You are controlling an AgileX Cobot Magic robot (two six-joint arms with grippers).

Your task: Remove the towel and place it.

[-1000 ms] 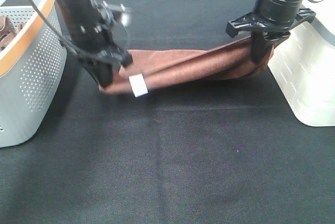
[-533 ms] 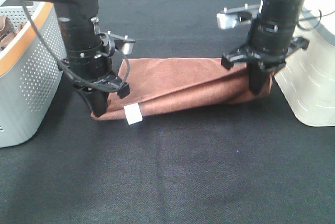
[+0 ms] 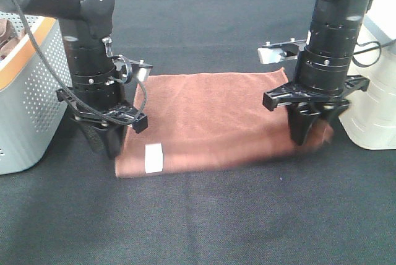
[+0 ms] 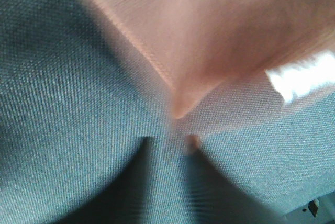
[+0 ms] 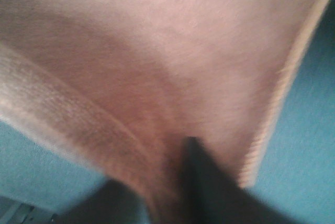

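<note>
- The table (image 3: 204, 221) is covered in black cloth, and its near part lies bare.
- The towel (image 3: 210, 119) lies spread almost flat on the table, mid-scene between the two arms, its near edge blurred.
- A small white tag (image 3: 153, 157) sits at the towel's near edge, toward the left corner (in the left wrist view it shows as a blurred white patch (image 4: 303, 80)).
- The left gripper (image 3: 106, 138) points straight down at the towel's near left corner, low against the table.
- In the left wrist view the towel corner (image 4: 180, 110) lies just off the dark fingertips (image 4: 142, 148), with a strip of table between them; the fingers stand slightly apart and nothing sits between them, though the picture is blurred.
- The right gripper (image 3: 307, 130) points down at the towel's near right corner, which is bunched up around it.
- In the right wrist view the towel (image 5: 157, 67) fills most of the frame, with a fold running up to a dark finger (image 5: 201, 174); the fingers are opening at that fold (blur hides the exact contact).
- A grey perforated basket (image 3: 37, 101) with an orange rim stands at the left edge, beside the left arm, with something brownish inside it.
- A white bin (image 3: 377, 110) stands at the right edge, just behind the right arm.
</note>
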